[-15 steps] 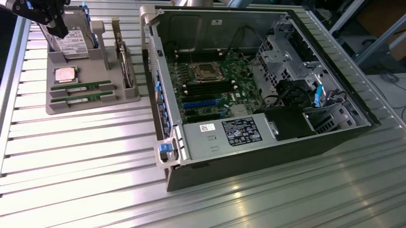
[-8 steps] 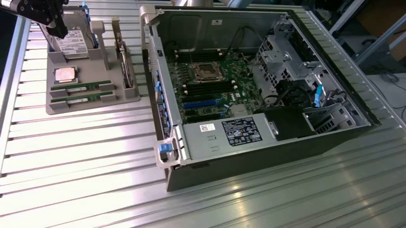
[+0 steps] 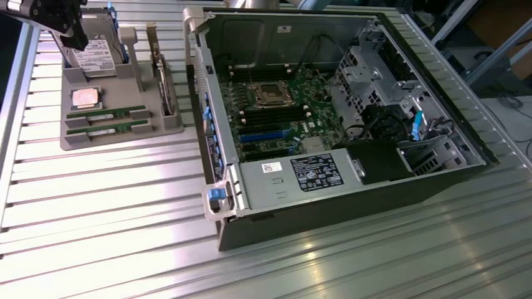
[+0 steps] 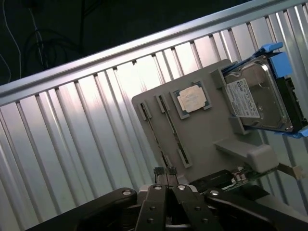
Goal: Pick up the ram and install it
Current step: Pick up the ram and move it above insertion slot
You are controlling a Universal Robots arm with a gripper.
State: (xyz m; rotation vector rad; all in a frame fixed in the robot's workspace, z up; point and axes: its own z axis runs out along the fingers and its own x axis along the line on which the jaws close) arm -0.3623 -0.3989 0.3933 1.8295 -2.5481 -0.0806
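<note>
Two ram sticks [image 3: 104, 114] [image 3: 104, 128] lie side by side in slots at the near end of a grey holder tray [image 3: 124, 84] on the exterior view's left. In the wrist view they show edge-on as thin lines [image 4: 155, 137] [image 4: 172, 132] on the tray [image 4: 202, 134]. My gripper [image 3: 79, 42] hangs at the exterior view's top left, over the tray's far end by the hard drive [image 3: 96, 59], well apart from the ram. Its fingertips [image 4: 164, 172] are pressed together, shut on nothing.
The tray also holds a silver processor chip [image 3: 86, 98] [image 4: 192, 99], the blue-framed hard drive [image 4: 252, 96] and an upright expansion card [image 3: 162, 81]. An open computer case [image 3: 465, 143] with its motherboard [image 3: 275, 112] exposed lies right of the tray on the ribbed metal table [image 3: 108, 205].
</note>
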